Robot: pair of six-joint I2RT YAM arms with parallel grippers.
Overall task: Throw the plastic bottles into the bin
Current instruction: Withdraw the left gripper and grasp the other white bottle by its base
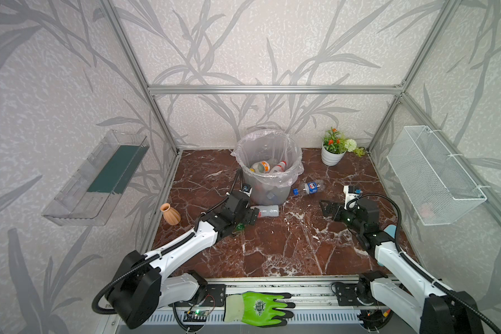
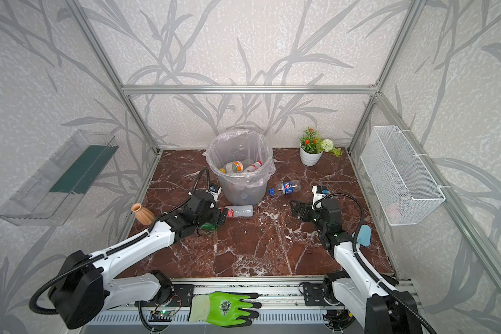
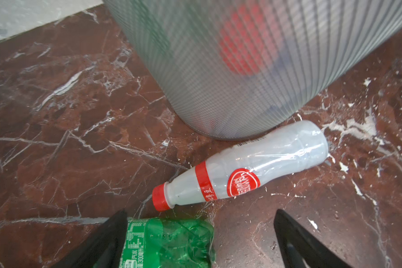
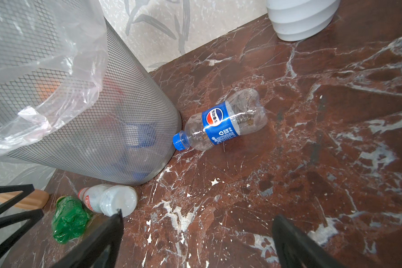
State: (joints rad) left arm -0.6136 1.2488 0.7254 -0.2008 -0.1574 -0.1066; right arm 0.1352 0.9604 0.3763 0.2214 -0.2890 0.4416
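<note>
Centrally, at the far edge of the marble worktop [image 1: 272, 245], the bin [image 1: 268, 170] is seen standing upright with its clear liner folded over the rim; inside it an orange-labelled bottle [image 1: 262, 167] and a white, red-banded one [image 1: 278, 167] are visible. Three bottles are left lying on the worktop. A white bottle with a red band [image 3: 241, 167] is laid on its side just beside the bin's foot, on the near side, red cap turned toward the left gripper [image 3: 201, 211]. That gripper's jaws are held spread wide and nothing is clamped — a crushed green bottle [image 3: 167, 241] is found lying partly between the fingers, close to one of them. A clear bottle with a blue label [image 4: 221, 123] is laid on its side toward the right edge from the bin, blue cap at the bin's foot — whether it touches cannot be told. The right gripper [image 4: 199, 214] is pointed toward this bottle but kept well apart from it, jaws released and empty. A white flower pot [image 1: 331, 157] is set near the far right corner, a terracotta vase [image 1: 170, 214] at the left edge.
</note>
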